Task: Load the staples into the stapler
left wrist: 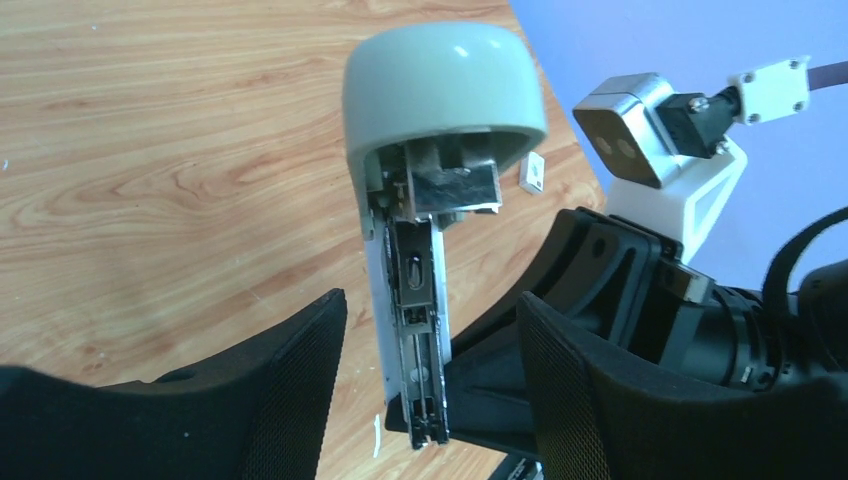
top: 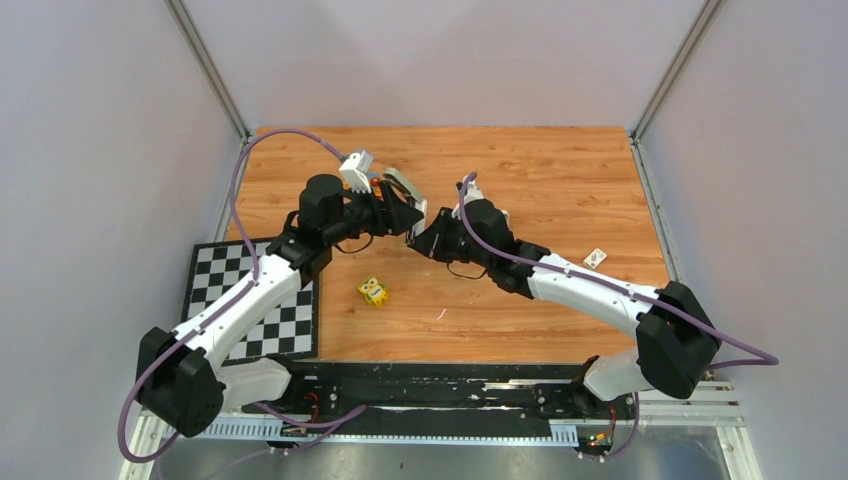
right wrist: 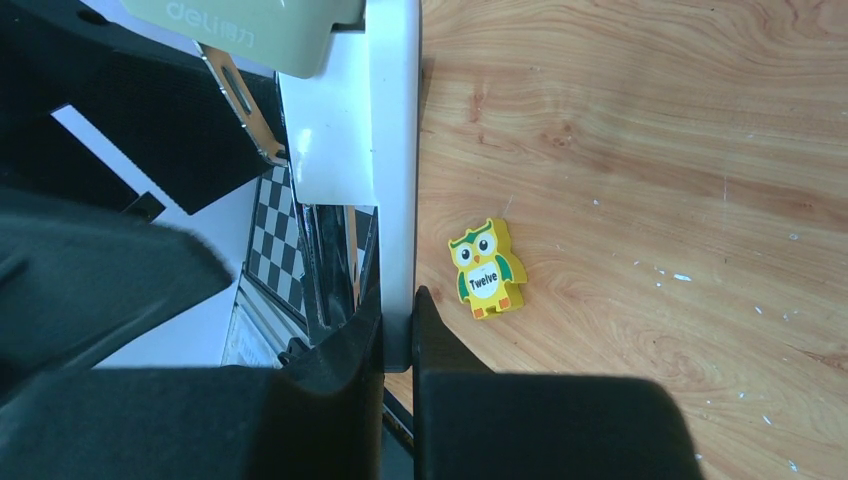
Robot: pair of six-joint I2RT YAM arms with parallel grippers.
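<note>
The stapler [top: 403,188] is held up above the table's middle, its pale green lid [left wrist: 445,90] swung open and its metal magazine channel [left wrist: 415,330] bare. My right gripper [right wrist: 400,300] is shut on the edge of the stapler's white base [right wrist: 395,150]. Around the channel my left gripper [left wrist: 430,390] stands open, with a gap showing on each side between the fingers [left wrist: 290,390] and the metal. In the top view the left gripper [top: 405,215] and right gripper [top: 425,235] meet tip to tip. No staples show in any view.
A yellow owl toy [top: 373,291] [right wrist: 485,268] lies on the wood in front of the grippers. At the left edge lies a checkerboard mat [top: 225,275]. Out to the right sits a small white box [top: 595,258] [left wrist: 533,172]. White walls enclose the table.
</note>
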